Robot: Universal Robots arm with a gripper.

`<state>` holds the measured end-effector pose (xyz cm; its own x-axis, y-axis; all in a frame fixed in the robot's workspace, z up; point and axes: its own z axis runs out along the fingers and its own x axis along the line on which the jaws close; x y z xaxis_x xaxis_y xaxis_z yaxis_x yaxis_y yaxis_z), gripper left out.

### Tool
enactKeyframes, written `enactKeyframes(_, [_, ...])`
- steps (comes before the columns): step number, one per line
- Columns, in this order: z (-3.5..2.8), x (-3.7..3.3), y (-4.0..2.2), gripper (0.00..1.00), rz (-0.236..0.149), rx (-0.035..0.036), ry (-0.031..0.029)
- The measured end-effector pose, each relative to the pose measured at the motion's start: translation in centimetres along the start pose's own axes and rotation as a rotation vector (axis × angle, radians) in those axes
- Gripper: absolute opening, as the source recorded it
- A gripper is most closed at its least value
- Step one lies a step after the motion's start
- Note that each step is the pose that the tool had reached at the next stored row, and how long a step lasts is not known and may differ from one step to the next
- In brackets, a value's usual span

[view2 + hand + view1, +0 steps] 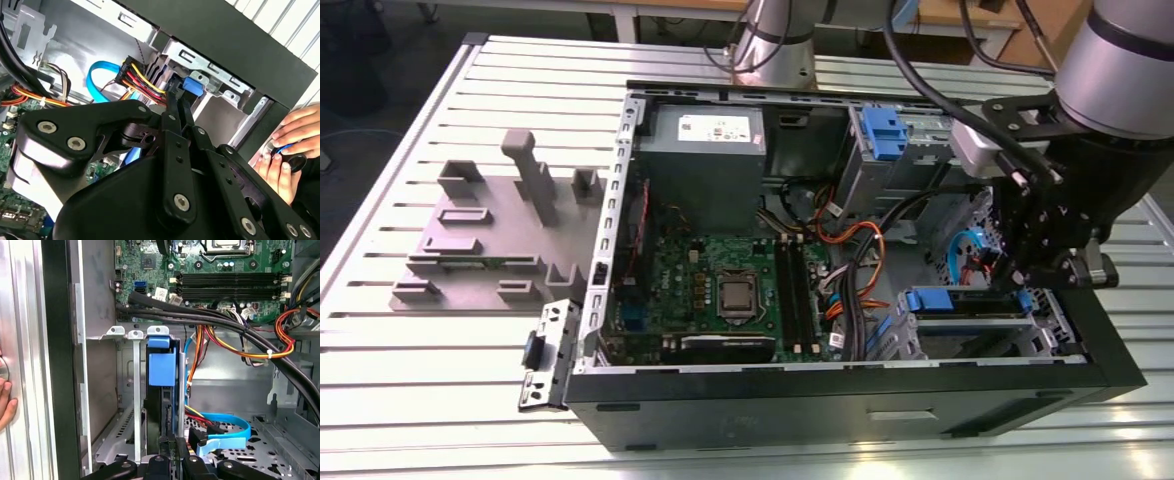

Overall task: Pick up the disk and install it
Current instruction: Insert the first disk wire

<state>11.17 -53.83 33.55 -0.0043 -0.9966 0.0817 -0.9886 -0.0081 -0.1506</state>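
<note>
The disk [153, 412] stands on edge in a slot of the metal drive cage [116, 331] at the case's front corner, with its blue plastic end [161, 365] facing out. In the second wrist view the same blue end [193, 85] sits just past my fingertips. My gripper [173, 95] has its black fingers [176, 150] pressed together, tips at the disk's end; whether they press on it I cannot tell. In the exterior view the gripper [1025, 278] hangs over the cage [974, 330] at the exterior view's right.
The open computer case [854, 385] lies on a slatted metal table [440, 350]. Black cable bundles [210, 317], red-yellow power wires [142, 80] and a blue data cable [225, 432] run beside the cage. A person's hand [287, 150] rests outside the case wall. A grey fixture [494, 230] lies at the exterior view's left.
</note>
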Motion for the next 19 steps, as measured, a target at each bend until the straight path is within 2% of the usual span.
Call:
enactKeyframes(3, [0.03, 0.00, 0.34, 0.16, -0.004, 0.0040, -0.0005])
enactKeyframes(7, [-0.02, 0.00, 0.67, 0.16, -0.007, 0.0242, -0.0006])
enactKeyframes(9, [-0.05, 0.01, 0.87, 0.16, -0.008, 0.0315, -0.0007])
enactKeyframes(12, [-0.02, 0.00, 1.08, 0.16, -0.009, 0.0349, -0.0008])
enactKeyframes(16, [0.17, -0.02, 1.19, 0.16, -0.014, 0.0391, 0.0020])
enactKeyframes(19, [0.23, -0.02, 1.25, 0.16, -0.016, 0.0479, 0.0022])
